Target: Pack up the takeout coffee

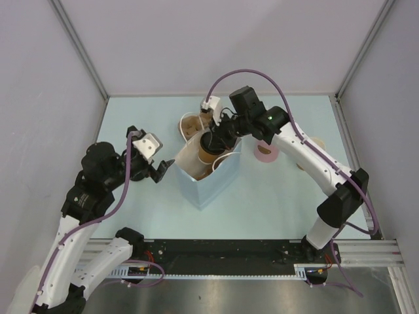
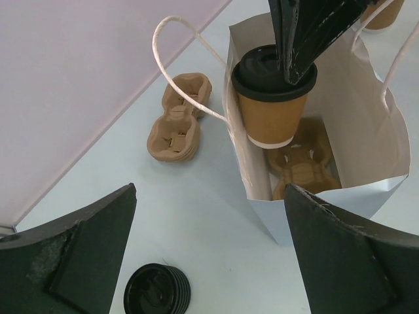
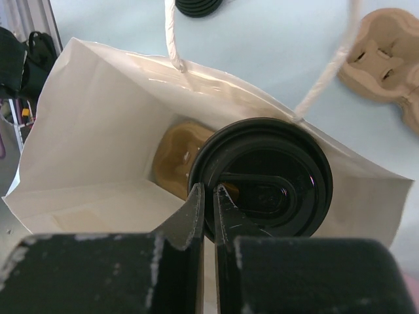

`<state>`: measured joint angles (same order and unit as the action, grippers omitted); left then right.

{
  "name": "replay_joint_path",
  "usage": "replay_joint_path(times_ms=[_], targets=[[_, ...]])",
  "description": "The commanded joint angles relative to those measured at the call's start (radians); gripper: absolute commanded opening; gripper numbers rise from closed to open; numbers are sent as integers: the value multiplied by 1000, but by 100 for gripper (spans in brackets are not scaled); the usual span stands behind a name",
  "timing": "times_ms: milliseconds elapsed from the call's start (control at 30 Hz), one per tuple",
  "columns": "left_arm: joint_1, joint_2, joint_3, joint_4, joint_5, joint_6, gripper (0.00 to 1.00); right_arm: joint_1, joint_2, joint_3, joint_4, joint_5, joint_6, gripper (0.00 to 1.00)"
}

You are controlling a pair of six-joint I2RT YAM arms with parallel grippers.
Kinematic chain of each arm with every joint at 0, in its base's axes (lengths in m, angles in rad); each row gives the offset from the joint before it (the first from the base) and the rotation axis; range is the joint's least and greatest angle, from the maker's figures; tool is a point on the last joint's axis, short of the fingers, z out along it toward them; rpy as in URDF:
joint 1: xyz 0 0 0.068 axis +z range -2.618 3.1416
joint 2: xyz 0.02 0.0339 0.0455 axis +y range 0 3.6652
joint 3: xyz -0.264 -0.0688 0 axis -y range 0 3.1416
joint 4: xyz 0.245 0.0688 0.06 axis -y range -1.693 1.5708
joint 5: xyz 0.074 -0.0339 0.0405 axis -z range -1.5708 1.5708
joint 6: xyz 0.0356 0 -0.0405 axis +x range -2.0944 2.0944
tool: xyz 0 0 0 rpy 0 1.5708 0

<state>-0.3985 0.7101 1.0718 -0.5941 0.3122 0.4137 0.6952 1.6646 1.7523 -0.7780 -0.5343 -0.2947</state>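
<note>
Pale blue tabletop [image 1: 275, 196] inside grey-walled enclosure. At table centre, white paper bag [image 1: 211, 188] standing open, twine handles [image 2: 177, 59] flopped outward. From bag's 2 o'clock, right gripper [image 3: 209, 196] reaching in, fingers pressed together on rim of black lid [image 3: 275, 176], pinch at lid's 8 o'clock edge in right wrist view. Hanging upright from that pinch in bag mouth, takeout coffee [image 2: 272, 114]: kraft cup with lid seated, base below bag rim, lid roughly level with it. Flat on bag floor directly under cup, brown moulded cup carrier [image 2: 302, 163]; cannot tell whether touching. At bag's 9 o'clock, left gripper [image 1: 160, 171] just beside bag, fingers spread wide, holding nothing, apart from bag wall. At bag's 11 o'clock, second cup carrier [image 1: 190, 124] on table, near bag but not touching. At bag's 2 o'clock, pink cup [image 1: 266, 154] partly behind right arm, something brown visible inside. At 6 o'clock in left wrist view, stack of black lids [image 2: 157, 294] on table between the spread left fingers
</note>
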Motion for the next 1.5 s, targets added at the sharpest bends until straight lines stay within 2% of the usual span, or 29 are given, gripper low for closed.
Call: replay_joint_path(times_ms=[0,233,567,767,1033,1100,1200,1233,1333,1467], targets=[[10,-11,-4,48,-19,-36,99,24,29,70,-82,46,-35,0],[10,71,68,62,-73,-44,100,55,90,122,-161,117,-58,0],[9,279,232,106,5,-73,99,67,150,173,-194,246,-61,0],[10,376,229,152,67,-118,99,70,169,205,-219,249,-61,0],[10,462,224,197,42,-153,98,72,187,200,-236,226,-46,0],[10,469,226,204,34,-158,94,73,184,182,-237,221,-46,0],[10,482,228,215,-7,-168,75,72,172,151,-222,226,-44,0],[10,485,226,217,-21,-171,63,72,166,132,-210,234,-44,0],[10,497,228,227,-61,-177,48,70,152,108,-193,234,-44,0],[10,512,231,235,-128,-197,40,70,144,101,-191,232,-44,0]])
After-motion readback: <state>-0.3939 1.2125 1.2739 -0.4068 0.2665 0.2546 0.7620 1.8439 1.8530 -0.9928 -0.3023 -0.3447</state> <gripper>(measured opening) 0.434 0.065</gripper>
